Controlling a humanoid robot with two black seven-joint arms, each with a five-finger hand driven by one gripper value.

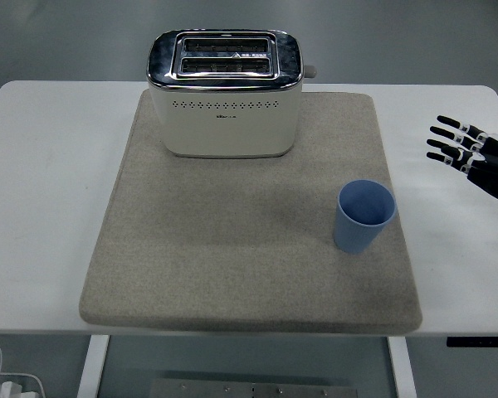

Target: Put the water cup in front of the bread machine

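A blue water cup [364,215] stands upright and empty on the right part of a grey felt mat [232,232]. A cream and chrome bread machine [225,92] with two top slots sits at the mat's far edge, left of the cup and farther back. My right hand [469,156] hovers at the picture's right edge over the bare white table, fingers spread and pointing left, holding nothing. It is well to the right of the cup and apart from it. My left arm does not show.
The white table [41,191] extends on both sides of the mat. A white cable and plug [4,385] lie below the table's near left corner. The toaster's lever knob [311,71] sticks out on its right side.
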